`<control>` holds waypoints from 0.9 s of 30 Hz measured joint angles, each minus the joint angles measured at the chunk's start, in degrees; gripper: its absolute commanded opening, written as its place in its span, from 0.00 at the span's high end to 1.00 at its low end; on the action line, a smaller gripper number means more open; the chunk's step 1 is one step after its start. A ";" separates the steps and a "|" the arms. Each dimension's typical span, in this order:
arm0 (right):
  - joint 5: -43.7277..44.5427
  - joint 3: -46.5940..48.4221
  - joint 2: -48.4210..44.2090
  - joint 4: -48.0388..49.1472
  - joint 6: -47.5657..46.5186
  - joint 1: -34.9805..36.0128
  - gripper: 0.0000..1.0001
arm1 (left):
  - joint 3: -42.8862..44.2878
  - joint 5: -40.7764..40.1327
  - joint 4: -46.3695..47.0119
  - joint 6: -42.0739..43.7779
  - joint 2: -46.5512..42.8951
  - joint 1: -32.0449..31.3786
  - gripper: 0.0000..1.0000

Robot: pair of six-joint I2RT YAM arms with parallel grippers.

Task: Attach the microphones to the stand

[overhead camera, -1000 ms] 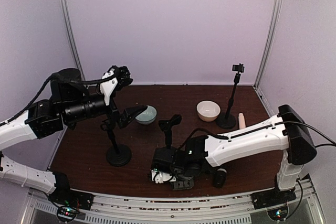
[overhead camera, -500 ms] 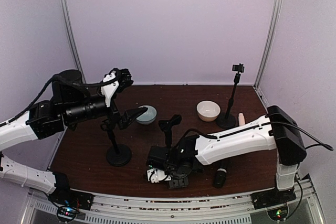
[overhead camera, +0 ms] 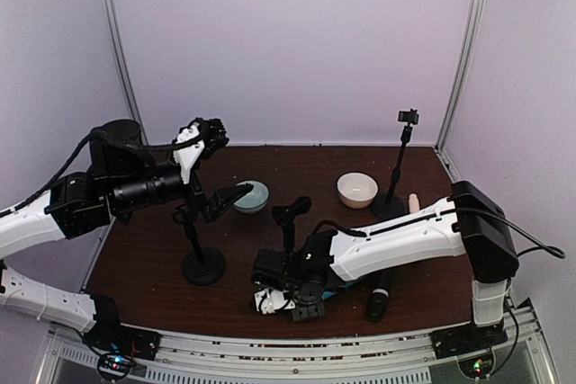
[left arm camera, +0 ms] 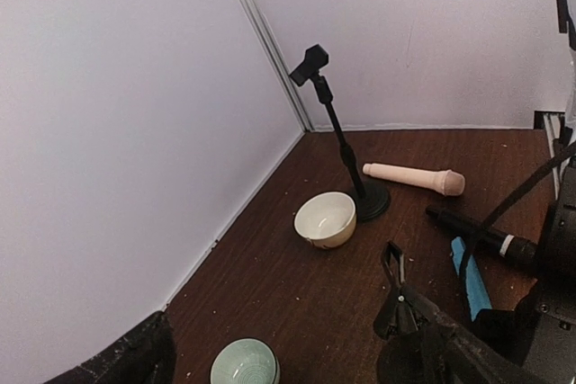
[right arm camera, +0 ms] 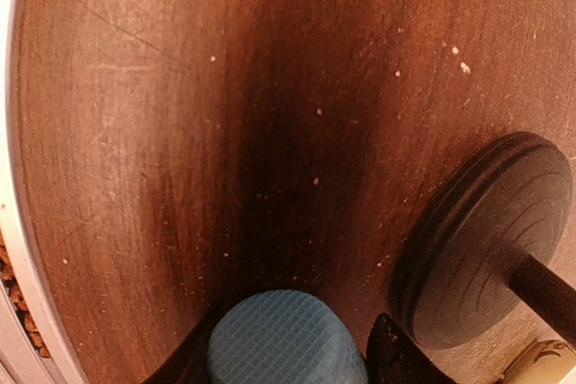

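Observation:
My right gripper (overhead camera: 283,297) is low over the table's near edge, shut on the light blue microphone (right arm camera: 286,341), whose mesh head sits between the fingers (right arm camera: 396,359). The round base of the middle stand (right arm camera: 486,240) is just behind it; that stand's clip (overhead camera: 292,209) is empty. The black microphone (overhead camera: 378,299) lies by the right forearm and shows in the left wrist view (left arm camera: 481,236). The cream-beige microphone (left arm camera: 414,177) lies by the far stand (overhead camera: 400,164). My left gripper (overhead camera: 211,132) is open, high above the left stand (overhead camera: 203,265).
A cream bowl (overhead camera: 357,189) and a pale green bowl (overhead camera: 253,195) sit on the brown table at mid-depth. Purple walls with metal posts close in the back and both sides. The table's metal front rail (right arm camera: 18,249) runs close to the right gripper.
My right arm has shifted a little left along the near edge with the blue microphone in it. The left arm has barely moved.

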 measured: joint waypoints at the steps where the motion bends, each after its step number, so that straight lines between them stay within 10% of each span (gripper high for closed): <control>1: 0.20 0.00 0.00 0.02 -0.02 0.07 0.61 | 0.00 -0.02 0.00 0.02 0.00 0.00 0.02; 17: 0.79 1.99 -17.92 -1.20 1.11 3.93 0.75 | -0.92 -1.40 -0.26 4.13 -1.57 0.00 0.02; 27: -9.79 -7.74 -40.06 6.40 9.14 3.48 0.82 | 7.80 -0.22 -12.66 5.79 -0.76 -1.60 0.22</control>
